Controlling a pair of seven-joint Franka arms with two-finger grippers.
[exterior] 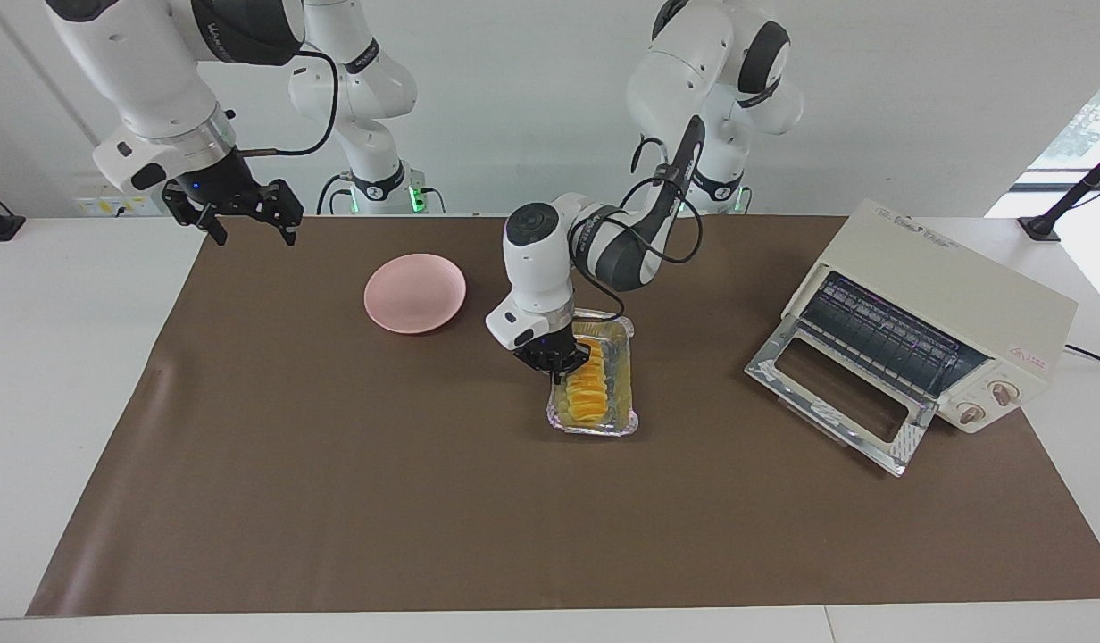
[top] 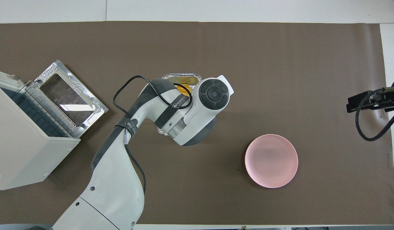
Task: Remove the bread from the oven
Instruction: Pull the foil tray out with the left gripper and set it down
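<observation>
The golden-orange ridged bread (exterior: 584, 393) lies in a silver foil tray (exterior: 623, 421) on the brown mat, in the middle of the table. My left gripper (exterior: 563, 362) is down at the end of the bread nearer to the robots, right on the loaf. In the overhead view the left arm covers most of the tray (top: 181, 77) and the bread. The cream-white oven (exterior: 952, 295) stands at the left arm's end of the table with its glass door (exterior: 836, 393) folded down and its wire rack bare. My right gripper (exterior: 237, 210) waits raised and open over the mat's edge at the right arm's end.
A pink round plate (exterior: 415, 293) sits on the mat between the tray and the right arm's end, nearer to the robots than the tray; it also shows in the overhead view (top: 271, 160). The oven (top: 24, 143) stands beside the left arm.
</observation>
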